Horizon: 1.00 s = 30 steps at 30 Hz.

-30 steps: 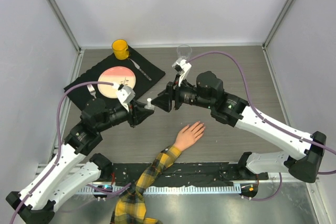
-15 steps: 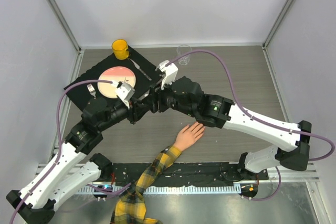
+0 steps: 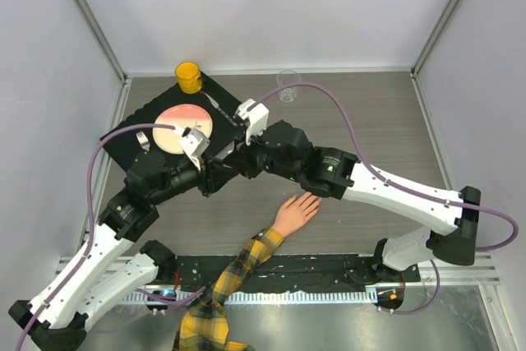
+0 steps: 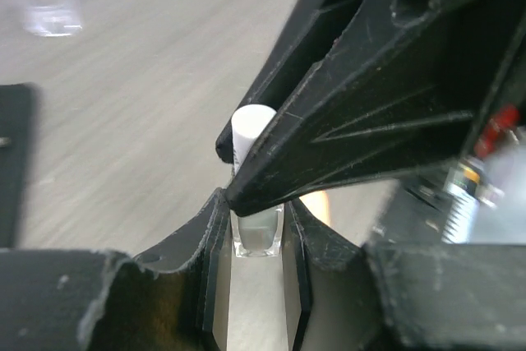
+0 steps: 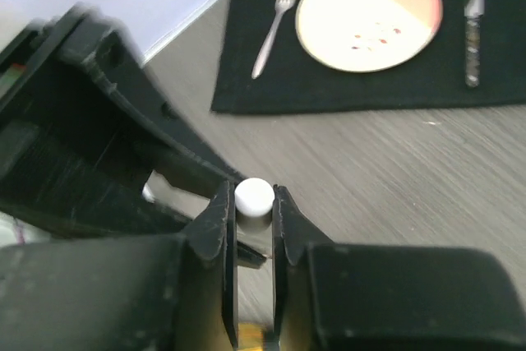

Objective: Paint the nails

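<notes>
Two grippers now meet on one small bottle, which is the change you should note. Farthest left in the overhead view, beyond your left gripper's far side, the black placemat (image 3: 123,133) carries a fork (image 3: 144,142) and a pink-and-cream plate (image 3: 182,127), none of it involved.

Your left gripper (image 4: 256,203) stays clamped on the clear glass body of the bottle (image 4: 257,237), holding it upright between its pads, just as it did a second ago.

Your right gripper (image 5: 251,195) is what moved. A second ago it stood wide open, apart from the bottle on its right side; it has since swung in and shut its jaws on the white cap (image 4: 249,125), directly above the left fingers.

I judge that the cap is about to be twisted off, so hold the left grip steady while the right one turns and lifts.

Further right, on the near side of both grippers and clear of them, the peach mannequin hand (image 3: 296,211) lies flat on the table, fingers outstretched. The nails (image 3: 316,197) at its fingertips are too small to read here, and with the bottle capped, painting has probably not begun.
</notes>
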Available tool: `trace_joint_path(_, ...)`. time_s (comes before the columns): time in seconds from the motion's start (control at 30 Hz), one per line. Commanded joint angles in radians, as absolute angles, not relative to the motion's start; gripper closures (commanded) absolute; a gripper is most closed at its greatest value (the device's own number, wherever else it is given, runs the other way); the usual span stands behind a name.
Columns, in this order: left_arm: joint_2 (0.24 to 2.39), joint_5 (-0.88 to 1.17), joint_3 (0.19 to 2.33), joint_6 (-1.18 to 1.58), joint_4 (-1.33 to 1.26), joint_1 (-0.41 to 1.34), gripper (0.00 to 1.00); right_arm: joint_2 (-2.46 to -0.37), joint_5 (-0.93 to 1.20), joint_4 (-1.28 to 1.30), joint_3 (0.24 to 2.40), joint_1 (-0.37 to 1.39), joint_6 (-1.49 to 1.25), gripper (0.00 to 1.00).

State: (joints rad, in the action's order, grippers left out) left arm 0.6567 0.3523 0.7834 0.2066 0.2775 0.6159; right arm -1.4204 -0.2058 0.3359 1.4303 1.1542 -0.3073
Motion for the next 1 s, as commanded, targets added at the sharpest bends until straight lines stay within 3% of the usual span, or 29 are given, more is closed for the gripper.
trace_joint_path(0.0,0.638,0.740,0.841,0.248,0.184,0.626,1.00,-1.303,0.244,0.188,1.289,1.102,-0.087,0.99)
trace_joint_path(0.03,0.629,0.820,0.835,0.259,0.132,0.626,1.00,-1.257,0.419,0.137,1.240,1.070,-0.075,0.99)
trace_joint_path(0.07,0.626,0.925,0.827,0.279,0.095,0.626,1.00,-1.232,0.757,0.068,1.136,1.034,-0.099,0.99)
trace_joint_path(0.13,0.620,1.007,0.799,0.368,0.005,0.624,1.00,-1.207,0.938,-0.286,1.039,0.962,-0.316,0.99)
trace_joint_path(0.2,0.626,1.063,0.795,0.425,-0.089,0.626,1.00,-1.229,1.070,-0.451,1.005,0.934,-0.414,0.99)
trace_joint_path(0.37,0.627,1.058,0.796,0.439,-0.110,0.624,1.00,-1.259,1.084,-0.623,0.965,0.934,-0.558,0.99)
trace_joint_path(0.47,0.627,1.031,0.814,0.401,-0.040,0.626,1.00,-1.247,1.034,-0.544,0.985,0.931,-0.529,0.99)
trace_joint_path(0.5,0.627,0.982,0.824,0.375,-0.003,0.626,1.00,-1.243,0.932,-0.466,1.002,0.931,-0.494,0.96)
trace_joint_path(0.63,0.617,0.778,0.870,0.220,0.202,0.626,1.00,-1.223,0.577,-0.077,1.132,0.934,-0.348,0.52)
trace_joint_path(0.73,0.594,0.628,0.867,0.129,0.267,0.626,1.00,-1.200,0.363,0.083,1.173,0.940,-0.357,0.40)
trace_joint_path(0.97,0.578,0.387,0.858,0.035,0.308,0.624,1.00,-1.201,0.048,0.251,1.293,1.052,-0.365,0.36)
